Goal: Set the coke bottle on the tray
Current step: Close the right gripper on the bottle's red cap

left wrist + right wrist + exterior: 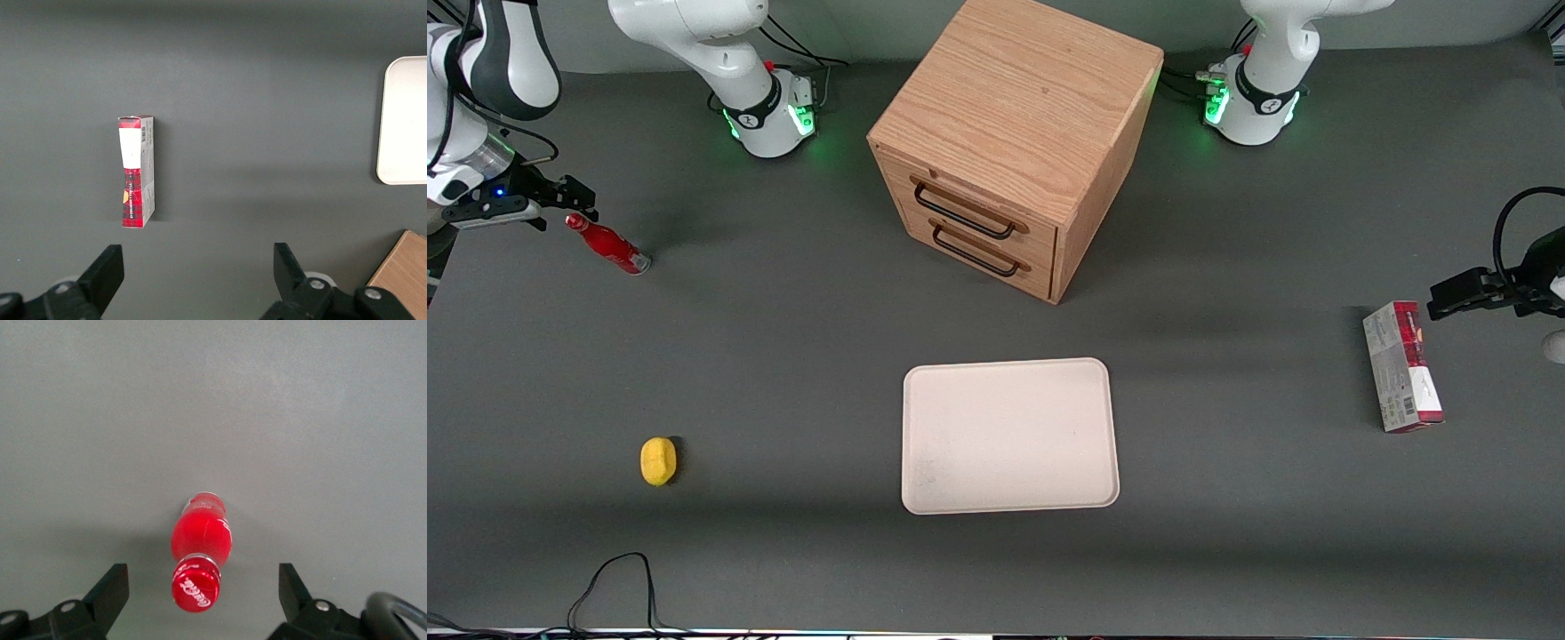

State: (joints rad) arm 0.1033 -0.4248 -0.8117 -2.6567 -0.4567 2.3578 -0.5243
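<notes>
Gripper [203, 587] hangs above the upright coke bottle [201, 547], fingers [112, 587] spread wide either side of its cap; tray [1009, 436] well apart.

Robot lab, arm bases [769, 116] on grey table [783, 356]

High front view over whole table [1227, 551], both wrist views looking straight down.

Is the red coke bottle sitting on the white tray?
No, the coke bottle stands on the table near the open gripper, far from the tray.
</notes>
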